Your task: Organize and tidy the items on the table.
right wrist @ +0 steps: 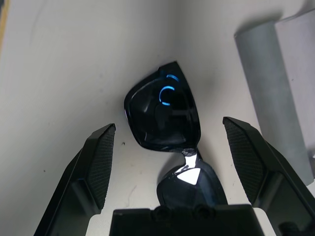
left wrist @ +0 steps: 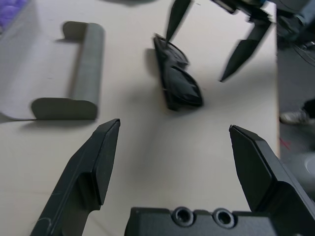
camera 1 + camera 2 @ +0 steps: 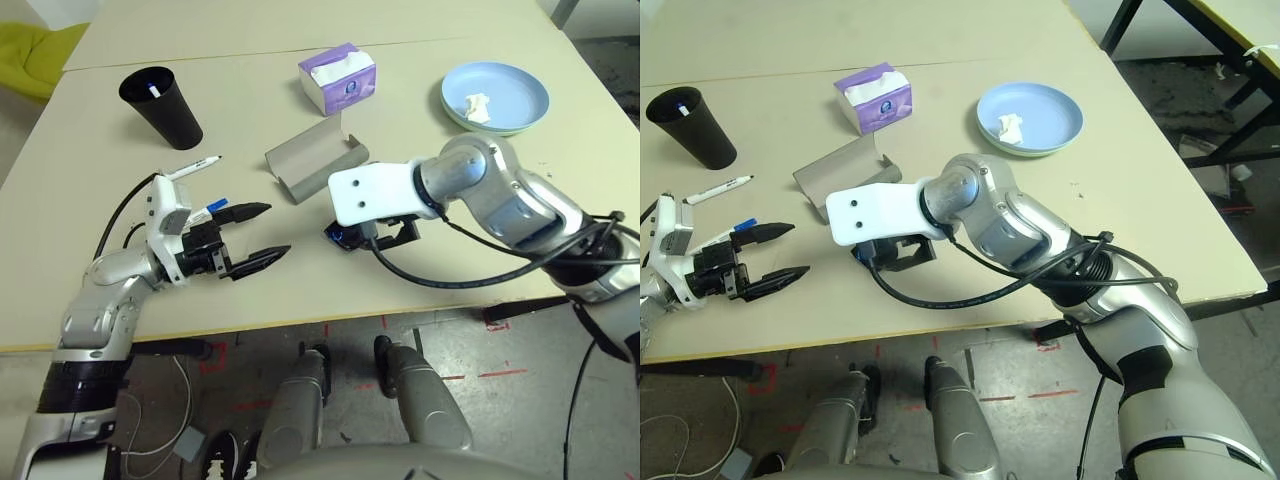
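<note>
At centre frame the right gripper (image 1: 169,142) angles down over the black sunglasses (image 1: 165,110), fingers spread wide either side. At lower left the left gripper (image 3: 262,235) points level, fingers wide, holding nothing.

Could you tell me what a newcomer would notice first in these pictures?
Probably the right gripper poised open over the black sunglasses near the table's front edge, beside the open grey glasses case. Next, the open left gripper hovering near two markers.
</note>
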`<state>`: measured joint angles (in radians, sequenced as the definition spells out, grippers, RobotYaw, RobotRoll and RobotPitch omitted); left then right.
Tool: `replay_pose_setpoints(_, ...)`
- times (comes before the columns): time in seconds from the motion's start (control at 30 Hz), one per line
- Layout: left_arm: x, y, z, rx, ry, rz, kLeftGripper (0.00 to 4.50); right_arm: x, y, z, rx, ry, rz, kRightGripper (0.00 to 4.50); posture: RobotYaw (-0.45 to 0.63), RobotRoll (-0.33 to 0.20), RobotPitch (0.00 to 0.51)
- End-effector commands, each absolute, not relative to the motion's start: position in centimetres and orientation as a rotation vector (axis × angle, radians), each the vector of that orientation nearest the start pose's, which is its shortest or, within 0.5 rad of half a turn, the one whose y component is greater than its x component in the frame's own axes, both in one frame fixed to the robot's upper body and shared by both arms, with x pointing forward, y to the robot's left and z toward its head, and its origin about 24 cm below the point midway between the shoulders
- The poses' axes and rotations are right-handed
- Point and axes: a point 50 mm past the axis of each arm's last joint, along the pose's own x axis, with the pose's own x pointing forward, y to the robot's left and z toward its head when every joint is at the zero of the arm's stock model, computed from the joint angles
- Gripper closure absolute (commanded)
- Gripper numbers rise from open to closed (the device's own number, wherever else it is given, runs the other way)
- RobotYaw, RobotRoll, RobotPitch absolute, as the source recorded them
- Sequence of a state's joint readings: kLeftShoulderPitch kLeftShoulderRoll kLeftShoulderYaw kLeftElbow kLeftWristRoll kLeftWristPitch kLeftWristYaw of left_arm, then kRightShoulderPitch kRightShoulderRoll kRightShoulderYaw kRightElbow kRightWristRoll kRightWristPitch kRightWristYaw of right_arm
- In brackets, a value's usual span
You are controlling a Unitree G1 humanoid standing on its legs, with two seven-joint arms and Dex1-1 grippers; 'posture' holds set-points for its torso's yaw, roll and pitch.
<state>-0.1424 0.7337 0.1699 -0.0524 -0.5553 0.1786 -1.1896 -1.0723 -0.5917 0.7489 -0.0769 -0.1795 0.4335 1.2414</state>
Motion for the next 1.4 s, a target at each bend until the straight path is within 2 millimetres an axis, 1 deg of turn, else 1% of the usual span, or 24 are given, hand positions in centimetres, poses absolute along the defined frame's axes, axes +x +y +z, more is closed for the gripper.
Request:
replay_pose_setpoints(0.03, 24.1, 24.4, 14.1, 0.229, 0.016, -1.121, 0.00, 31.0, -4.9, 20.9, -1.449, 0.186, 1.380, 0.06, -0.16, 0.000, 0.258)
replay_pose_setpoints(0.2, 24.0, 24.0, 13.9, 0.218, 0.011, -1.126, 0.00, 32.0, -4.9, 21.3, -1.512, 0.165, 1.375, 0.06, -0.16, 0.000, 0.258)
replay_pose_setpoints(0.3, 23.9, 23.7, 13.8, 0.213, 0.008, -1.126, 0.00, 32.2, -4.7, 21.2, -1.549, 0.150, 1.397, 0.06, -0.15, 0.000, 0.257)
replay_pose_setpoints(0.53, 23.7, 23.7, 13.7, 0.206, 0.002, -1.111, 0.00, 32.5, -4.0, 21.2, -1.568, 0.119, 1.433, 0.06, -0.14, 0.000, 0.257)
replay_pose_setpoints(0.93, 23.2, 23.8, 13.7, 0.199, -0.002, -1.088, 0.00, 33.1, -4.4, 20.5, -1.619, 0.136, 1.439, 0.06, -0.11, 0.000, 0.259)
replay_pose_setpoints(1.23, 23.3, 23.6, 13.6, 0.195, -0.002, -1.093, 0.00, 33.3, -4.7, 20.4, -1.607, 0.168, 1.444, 0.06, -0.12, 0.000, 0.261)
replay_pose_setpoints(1.27, 23.3, 23.6, 13.6, 0.195, -0.002, -1.093, 0.00, 33.3, -4.7, 20.3, -1.604, 0.170, 1.446, 0.43, -0.12, 0.000, 0.261)
replay_pose_setpoints(1.3, 23.3, 23.6, 13.6, 0.196, -0.003, -1.093, 0.00, 33.3, -4.7, 20.3, -1.602, 0.171, 1.448, 0.66, -0.12, 0.000, 0.261)
replay_pose_setpoints(1.33, 23.3, 23.6, 13.6, 0.195, -0.004, -1.093, 0.00, 33.2, -4.7, 20.3, -1.600, 0.172, 1.451, 0.98, -0.12, 0.000, 0.261)
replay_pose_setpoints(1.4, 23.3, 23.6, 13.6, 0.194, -0.006, -1.095, 0.00, 33.1, -4.7, 20.2, -1.591, 0.177, 1.460, 1.76, -0.12, 0.000, 0.259)
